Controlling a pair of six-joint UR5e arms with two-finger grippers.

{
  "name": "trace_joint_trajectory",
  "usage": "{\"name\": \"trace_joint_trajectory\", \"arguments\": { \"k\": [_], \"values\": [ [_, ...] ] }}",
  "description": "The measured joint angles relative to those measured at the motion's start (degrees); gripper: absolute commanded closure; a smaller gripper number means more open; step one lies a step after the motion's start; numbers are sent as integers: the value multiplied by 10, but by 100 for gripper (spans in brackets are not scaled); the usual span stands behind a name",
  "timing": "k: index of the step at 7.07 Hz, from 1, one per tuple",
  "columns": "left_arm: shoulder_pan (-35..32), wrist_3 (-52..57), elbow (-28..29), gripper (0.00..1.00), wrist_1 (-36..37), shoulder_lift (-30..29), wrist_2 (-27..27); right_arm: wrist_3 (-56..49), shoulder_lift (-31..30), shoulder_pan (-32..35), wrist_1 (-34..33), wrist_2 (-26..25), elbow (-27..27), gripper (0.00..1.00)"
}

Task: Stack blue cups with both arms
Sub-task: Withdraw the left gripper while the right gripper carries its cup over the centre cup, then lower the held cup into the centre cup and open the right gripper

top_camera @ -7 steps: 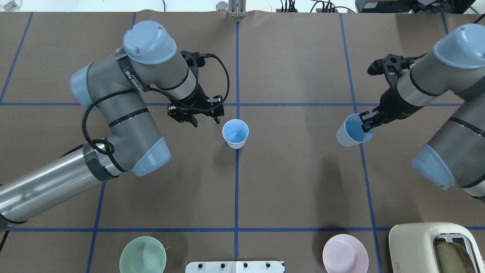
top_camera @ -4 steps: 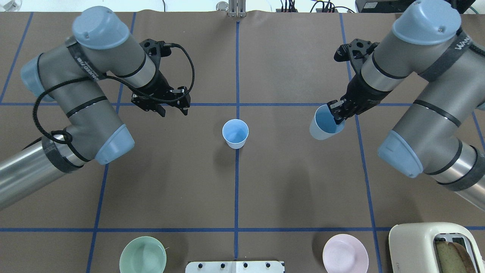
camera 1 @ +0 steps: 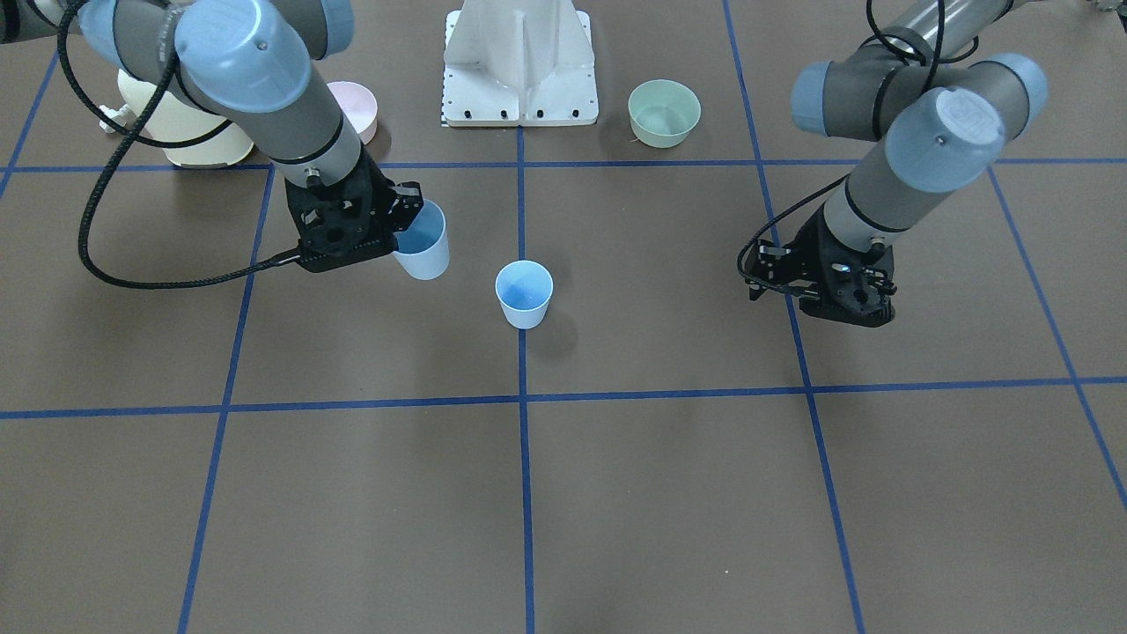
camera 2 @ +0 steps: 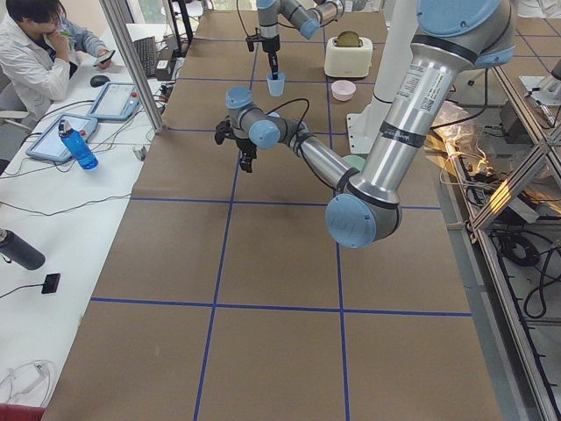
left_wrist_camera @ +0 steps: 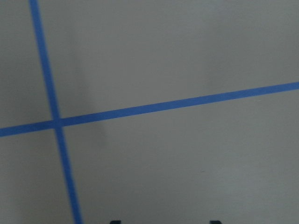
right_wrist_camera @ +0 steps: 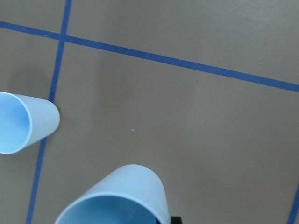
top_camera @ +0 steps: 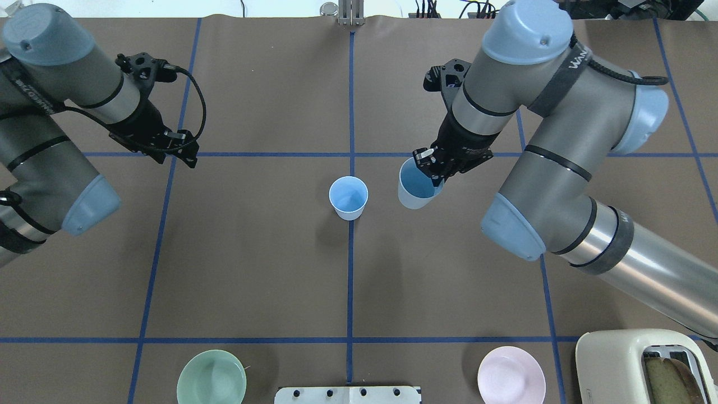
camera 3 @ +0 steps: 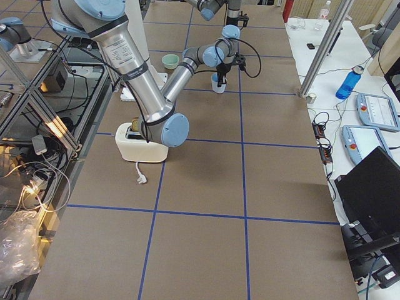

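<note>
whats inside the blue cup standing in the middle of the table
Nothing shows inside the standing cup: the overhead view sees only bare blue walls and floor. The other cup hangs beside it in the right gripper, not nested. Its underside is hidden.

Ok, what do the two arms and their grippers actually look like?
Both the left arm and right arm are grey tubes with pale blue joint caps, thin black bands and a black strap with white lettering. The left gripper and right gripper are black, two-fingered; a black cable loops off each wrist.
</note>
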Motion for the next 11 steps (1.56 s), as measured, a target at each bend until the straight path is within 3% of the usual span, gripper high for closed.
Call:
{"name": "trace_joint_trajectory", "arguments": {
  "k": [3, 5, 6, 11],
  "values": [
    [-35, 83, 2, 27, -2, 43, -2, 37, 70, -31, 2, -23, -54, 100],
    [-49, 97, 3, 17, -6, 57, -16, 40, 98, -36, 5, -29, -86, 100],
    [-55, 107, 4, 17, -6, 61, -20, 40, 110, -40, 7, -36, -101, 100],
    [-61, 115, 7, 17, -6, 65, -21, 41, 119, -50, 38, -50, -134, 100]
  ]
}}
